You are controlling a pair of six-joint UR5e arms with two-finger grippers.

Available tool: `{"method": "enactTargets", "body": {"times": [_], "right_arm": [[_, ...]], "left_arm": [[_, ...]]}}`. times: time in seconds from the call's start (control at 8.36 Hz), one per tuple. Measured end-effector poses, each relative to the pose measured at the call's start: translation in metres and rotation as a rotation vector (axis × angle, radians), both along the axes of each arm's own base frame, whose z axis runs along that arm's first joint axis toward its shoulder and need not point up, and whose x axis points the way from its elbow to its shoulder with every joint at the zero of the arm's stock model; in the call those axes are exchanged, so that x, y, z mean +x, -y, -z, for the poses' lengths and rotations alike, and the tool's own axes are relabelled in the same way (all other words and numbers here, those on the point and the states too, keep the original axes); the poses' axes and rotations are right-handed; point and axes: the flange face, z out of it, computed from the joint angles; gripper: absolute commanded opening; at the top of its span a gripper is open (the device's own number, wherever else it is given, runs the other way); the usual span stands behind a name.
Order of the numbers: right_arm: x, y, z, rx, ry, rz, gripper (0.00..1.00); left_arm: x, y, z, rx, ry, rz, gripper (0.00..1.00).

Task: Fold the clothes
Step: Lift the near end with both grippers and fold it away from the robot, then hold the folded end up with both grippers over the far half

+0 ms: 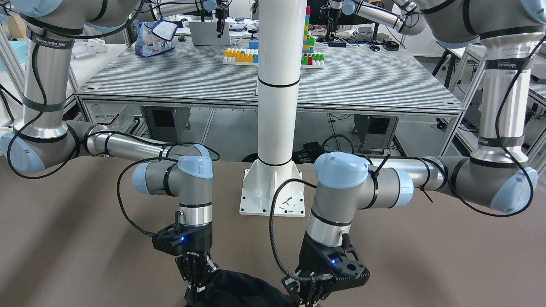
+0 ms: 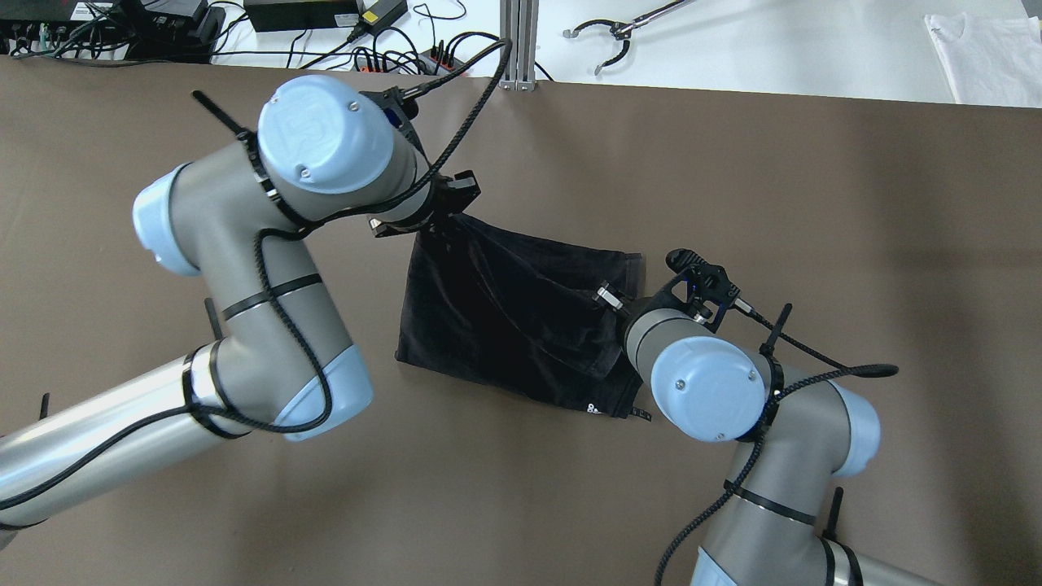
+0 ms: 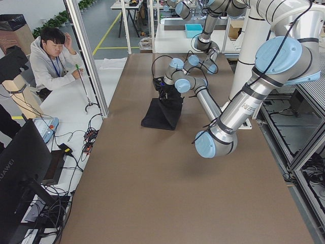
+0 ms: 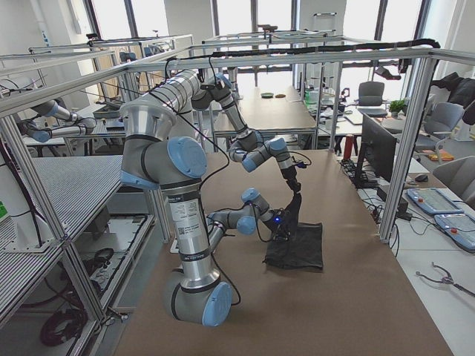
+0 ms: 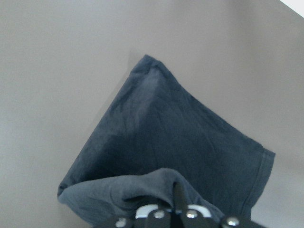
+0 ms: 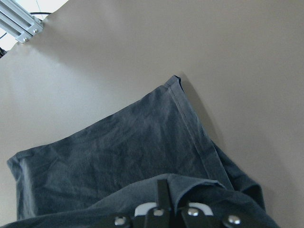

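While each clamps a raised corner of the black cloth (image 2: 505,309), the left pincer (image 5: 176,202) and right pincer (image 6: 161,192) seem mid-fold; the rest lies beneath them on the worktop (image 2: 814,203). Next, likely: carry both corners across evenly, then release.

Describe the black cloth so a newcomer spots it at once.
Start at the long brown table and look to the side away from the white pole. There a black cloth lies partly lifted, with the left gripper and the right gripper each shut on an edge. It is the only dark, soft thing on the table.
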Motion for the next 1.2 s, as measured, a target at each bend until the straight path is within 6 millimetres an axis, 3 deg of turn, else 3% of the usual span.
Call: {"method": "enactTargets", "body": {"times": [0.12, 0.24, 0.36, 0.48, 0.6, 0.84, 1.2], "right_arm": [[-0.014, 0.021, -0.006, -0.001, -0.017, -0.005, 0.0], [-0.028, 0.036, -0.015, 0.011, -0.029, 0.001, 0.1], [-0.038, 0.047, -0.027, 0.032, -0.05, 0.014, 0.58], [-0.044, 0.055, -0.036, 0.046, -0.064, 0.022, 0.81], [-0.044, 0.062, -0.04, 0.056, -0.074, 0.023, 0.92], [-0.028, 0.078, -0.036, 0.078, -0.075, 0.039, 0.93], [-0.001, 0.085, -0.017, 0.074, 0.023, 0.044, 0.9]], "left_arm": [[0.018, 0.028, 0.001, -0.003, 0.042, -0.003, 0.0], [0.035, 0.053, -0.006, -0.001, 0.075, -0.009, 0.0], [0.051, 0.075, -0.022, 0.01, 0.107, -0.019, 0.56], [0.063, 0.091, -0.041, 0.026, 0.134, -0.035, 1.0], [0.07, 0.101, -0.053, 0.055, 0.15, -0.054, 1.0], [0.062, 0.106, -0.047, 0.105, 0.132, -0.066, 1.0], [0.028, 0.101, -0.028, 0.131, 0.064, -0.074, 1.0]]}}
